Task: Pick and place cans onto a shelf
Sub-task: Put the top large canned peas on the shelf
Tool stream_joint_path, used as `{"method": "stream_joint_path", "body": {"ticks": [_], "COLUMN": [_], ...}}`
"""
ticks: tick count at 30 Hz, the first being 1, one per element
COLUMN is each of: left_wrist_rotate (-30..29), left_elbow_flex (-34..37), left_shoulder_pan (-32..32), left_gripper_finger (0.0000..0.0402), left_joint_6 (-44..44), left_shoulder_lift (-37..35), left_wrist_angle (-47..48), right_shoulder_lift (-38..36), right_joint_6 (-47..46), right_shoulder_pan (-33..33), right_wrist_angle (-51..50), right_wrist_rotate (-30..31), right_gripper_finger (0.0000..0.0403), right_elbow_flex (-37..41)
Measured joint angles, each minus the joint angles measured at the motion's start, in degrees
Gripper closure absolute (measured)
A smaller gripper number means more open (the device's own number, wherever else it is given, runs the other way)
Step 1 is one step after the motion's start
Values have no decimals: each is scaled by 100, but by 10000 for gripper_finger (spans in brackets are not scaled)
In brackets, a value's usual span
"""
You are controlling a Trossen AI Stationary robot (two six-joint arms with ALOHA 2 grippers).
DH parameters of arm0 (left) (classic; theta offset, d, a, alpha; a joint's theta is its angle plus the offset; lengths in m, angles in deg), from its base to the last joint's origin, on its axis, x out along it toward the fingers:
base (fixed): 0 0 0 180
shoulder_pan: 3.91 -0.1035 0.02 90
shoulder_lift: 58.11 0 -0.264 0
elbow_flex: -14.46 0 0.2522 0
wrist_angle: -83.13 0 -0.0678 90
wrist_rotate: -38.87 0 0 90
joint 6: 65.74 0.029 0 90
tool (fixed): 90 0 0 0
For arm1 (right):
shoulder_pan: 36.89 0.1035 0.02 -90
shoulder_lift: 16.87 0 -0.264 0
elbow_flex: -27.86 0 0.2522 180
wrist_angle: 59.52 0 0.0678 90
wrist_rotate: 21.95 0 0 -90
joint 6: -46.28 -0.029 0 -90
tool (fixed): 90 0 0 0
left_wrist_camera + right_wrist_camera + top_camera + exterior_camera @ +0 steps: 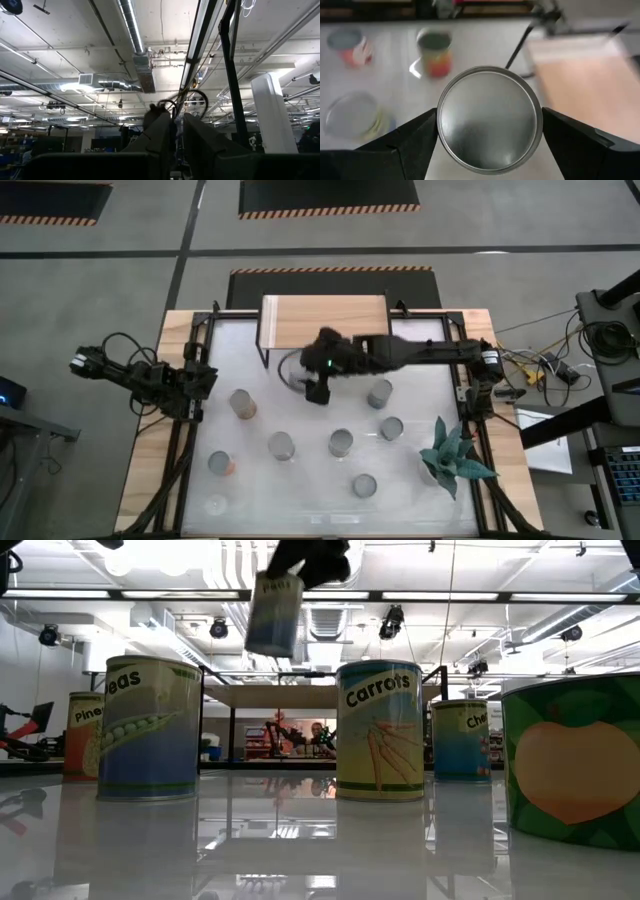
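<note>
1 can (490, 120) in right pincer (487, 135), glossy white table (300, 405)

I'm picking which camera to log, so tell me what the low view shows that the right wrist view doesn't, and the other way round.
Only the low view shows the labels: Peas, Carrots, and the carried can hanging high above the table.

Only the right wrist view shows the right gripper with its fingers clamped on either side of that can's round silver top, with the wooden shelf off to one side.

Both show the held can and other cans standing on the white table.
</note>
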Motion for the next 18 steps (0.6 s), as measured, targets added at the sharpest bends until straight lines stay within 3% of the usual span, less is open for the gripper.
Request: {"method": "stream_joint_path", "body": {"ticks": [4,11,18], "left_wrist_rotate": [0,0,0], "left_elbow_flex": [0,0,0], "left_shoulder_pan": [0,0,0], "left_gripper_finger": [362,362,362], "left_joint_6": [0,2,28], "left_shoulder_lift": [-2,-4,-6], "left_wrist_angle": [-1,-11,-15], "right_shoulder_lift": [114,489,958], "right_joint_6": [400,721,894], "right_shoulder_pan": [-367,-1077,-1577], "right_wrist_angle": [66,78,67], "right_wrist_rotate": [-28,-817,-1024], "right_gripper_finger": [79,79,79], "right_elbow_flex": [-446,-975,-1344]}}
